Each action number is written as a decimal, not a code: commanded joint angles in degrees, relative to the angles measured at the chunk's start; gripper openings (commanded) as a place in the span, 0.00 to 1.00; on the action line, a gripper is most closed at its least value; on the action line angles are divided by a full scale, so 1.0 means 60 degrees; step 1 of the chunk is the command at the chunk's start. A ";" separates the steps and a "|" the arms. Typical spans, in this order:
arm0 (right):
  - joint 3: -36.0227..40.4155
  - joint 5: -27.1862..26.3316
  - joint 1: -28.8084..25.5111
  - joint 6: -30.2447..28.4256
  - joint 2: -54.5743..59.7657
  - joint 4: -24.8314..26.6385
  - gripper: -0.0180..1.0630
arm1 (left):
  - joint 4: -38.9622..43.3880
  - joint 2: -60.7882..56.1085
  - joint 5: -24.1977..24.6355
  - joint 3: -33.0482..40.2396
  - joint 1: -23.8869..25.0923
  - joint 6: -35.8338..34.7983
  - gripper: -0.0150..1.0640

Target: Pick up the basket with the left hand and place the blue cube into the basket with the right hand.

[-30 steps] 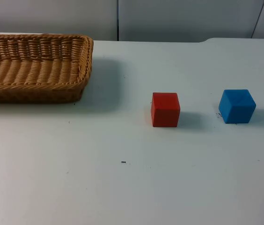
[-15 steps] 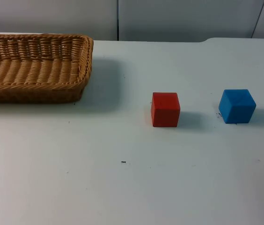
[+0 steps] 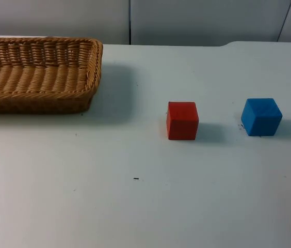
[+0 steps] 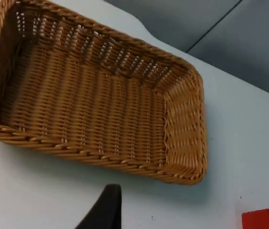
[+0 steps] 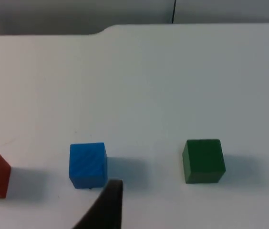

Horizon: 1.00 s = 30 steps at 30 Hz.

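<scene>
Woven wicker basket (image 3: 37, 72) sat empty on white table (image 3: 135, 206), blue cube (image 3: 261, 117) beside red cube (image 3: 182, 120), plain green cube (image 5: 203, 161) nearby, no writing seen, left tool (image 4: 105, 210) and right tool (image 5: 107, 205) states impossible to tell.

Woven wicker basket (image 3: 37, 72) showing a rough, ribbed weave; beside it, matt blue cube (image 3: 261, 117) resting on the smooth white counter (image 3: 135, 206).

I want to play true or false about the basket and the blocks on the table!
1. The wicker basket has nothing inside it. True.
2. The blue cube sits in the basket. False: it stands on the white table, beside the red cube.
3. A green cube stands on the table too. True.
4. The red cube is stacked on the blue cube. False: they stand apart, each on the table.
5. The basket is lifted off the table. False: it rests on it.
</scene>
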 commanded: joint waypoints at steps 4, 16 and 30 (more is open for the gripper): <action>-0.0695 -0.0147 -0.0066 -0.0080 0.0262 0.0039 0.98 | -0.2153 0.1705 -0.0675 -0.0347 -0.0070 0.0134 0.99; -0.1096 -0.0206 -0.0045 -0.0560 0.1640 0.0615 0.98 | -0.5234 0.4432 -0.0908 -0.0820 -0.0358 0.0134 0.98; -0.1096 -0.0638 -0.0045 -0.2316 0.2688 0.2527 0.98 | -0.7827 0.6370 -0.1653 -0.2012 -0.0734 0.0134 0.98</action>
